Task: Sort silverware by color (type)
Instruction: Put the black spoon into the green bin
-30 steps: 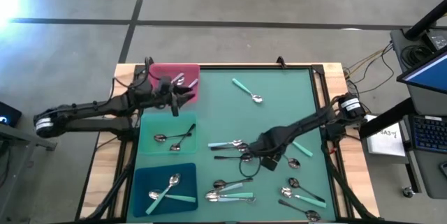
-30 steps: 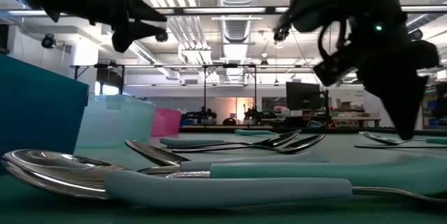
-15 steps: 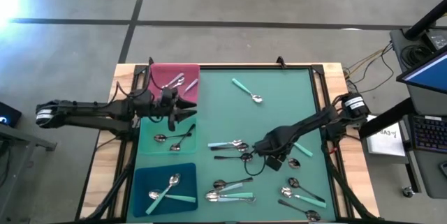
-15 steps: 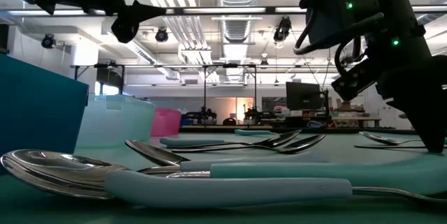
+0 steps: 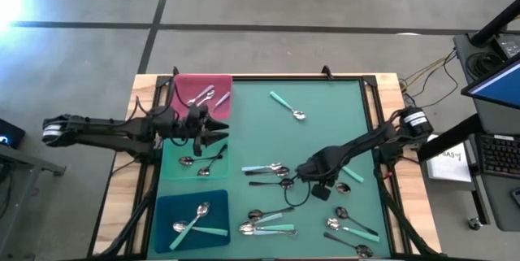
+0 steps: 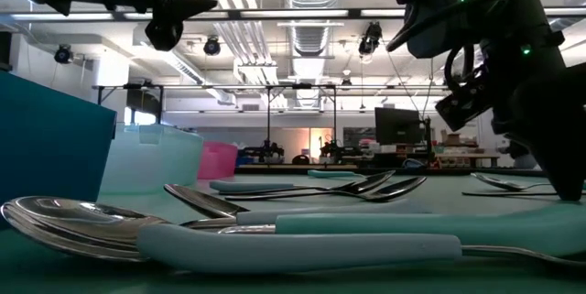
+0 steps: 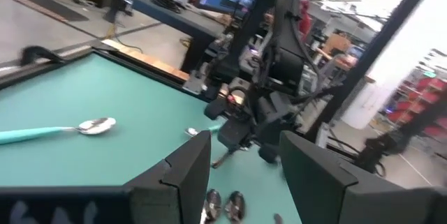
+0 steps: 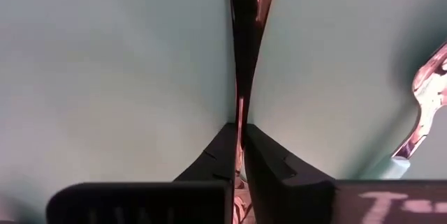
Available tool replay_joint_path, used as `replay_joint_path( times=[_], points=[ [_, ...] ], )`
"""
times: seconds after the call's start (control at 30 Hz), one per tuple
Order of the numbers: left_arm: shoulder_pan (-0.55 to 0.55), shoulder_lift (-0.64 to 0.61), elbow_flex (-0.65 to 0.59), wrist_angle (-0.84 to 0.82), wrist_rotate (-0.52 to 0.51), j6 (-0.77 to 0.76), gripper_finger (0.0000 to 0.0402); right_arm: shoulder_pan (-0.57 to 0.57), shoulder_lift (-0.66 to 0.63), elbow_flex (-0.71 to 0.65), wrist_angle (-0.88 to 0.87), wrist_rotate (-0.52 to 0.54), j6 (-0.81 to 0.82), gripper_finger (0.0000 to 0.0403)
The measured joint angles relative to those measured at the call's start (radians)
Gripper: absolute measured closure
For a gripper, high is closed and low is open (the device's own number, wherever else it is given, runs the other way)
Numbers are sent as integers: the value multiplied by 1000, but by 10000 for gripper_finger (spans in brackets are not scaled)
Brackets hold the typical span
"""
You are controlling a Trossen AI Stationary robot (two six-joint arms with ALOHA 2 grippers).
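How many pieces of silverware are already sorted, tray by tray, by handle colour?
pink tray, all-silver pieces: 3
green tray, black-handled spoons: 2
blue tray, teal-handled spoons: 2
Total in trays: 7
Not counted: the black-handled utensil outside the trays, with the right gripper's jaws shut on it.

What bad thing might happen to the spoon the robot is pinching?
The right gripper is shut on the black-handled utensil only at its thin end, so it might slip or swing when lifted. Other spoons lie close beside it and could get bumped. The left gripper hangs open over the light green tray, out of the way.
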Motion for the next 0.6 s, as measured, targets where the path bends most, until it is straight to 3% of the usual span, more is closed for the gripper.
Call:
replay_joint_path(
  times=[0.13, 0.33, 0.5, 0.6],
  points=[
    [-56, 8, -5, 6, 13, 1, 244, 3, -38, 19, -5, 45, -26, 393],
    [-170, 94, -46, 20, -167, 13, 244, 0, -157, 50, 58, 186, -12, 394],
    [-222, 208, -48, 215, -216, 82, 244, 1, -256, 95, 126, 385, -43, 394],
    [-222, 295, -48, 342, -247, 103, 244, 1, -300, 110, 264, 516, -126, 394]
  ],
)
